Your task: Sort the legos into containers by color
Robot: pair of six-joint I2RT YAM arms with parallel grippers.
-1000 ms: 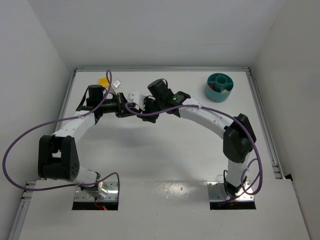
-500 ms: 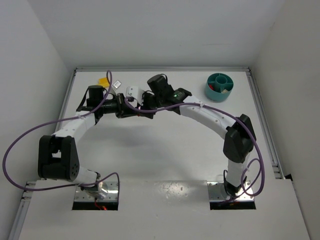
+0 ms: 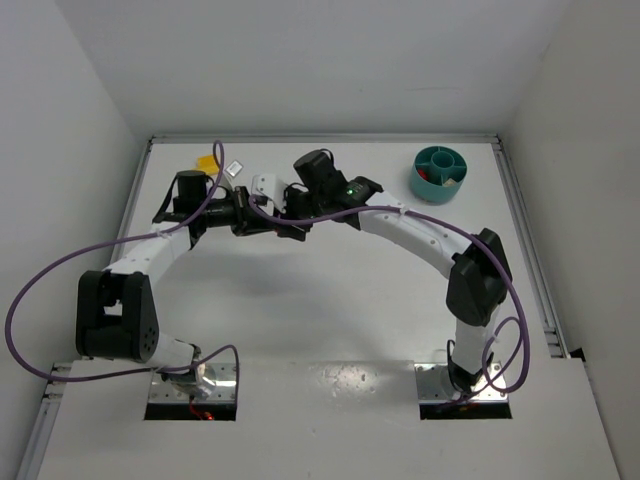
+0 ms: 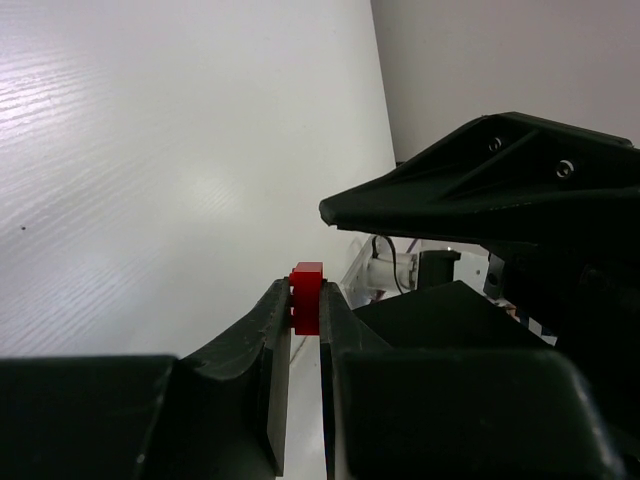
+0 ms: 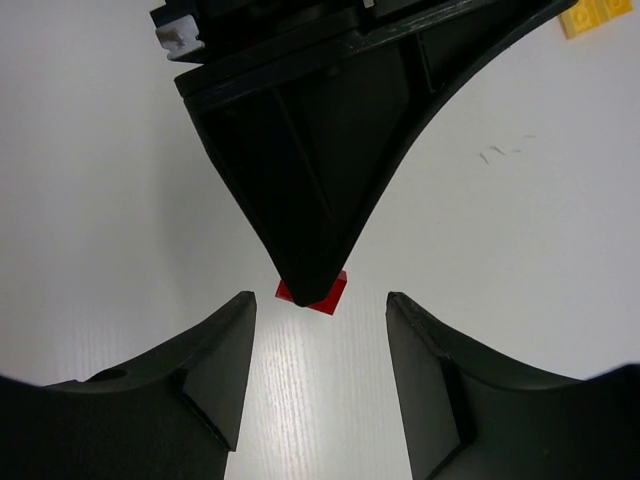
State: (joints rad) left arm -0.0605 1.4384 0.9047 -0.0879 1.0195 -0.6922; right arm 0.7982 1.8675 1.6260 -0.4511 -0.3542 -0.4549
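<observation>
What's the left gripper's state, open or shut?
Shut. Left wrist view shows the left gripper clamping the red lego between both fingers.

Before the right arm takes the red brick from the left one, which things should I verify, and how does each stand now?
1. Hold: the red brick is clamped in the left gripper: ok.
2. The right gripper is open, jaws wide apart: ok.
3. Brick centred in the right gripper's opening, by the right wrist view: ok.
4. Brick deep enough inside that opening: cannot tell.
5. Enough brick sticking out to grasp: cannot tell; only a small part shows past the left gripper's tip.
6. The teal dish is upright, far right in the top view: ok.
</observation>
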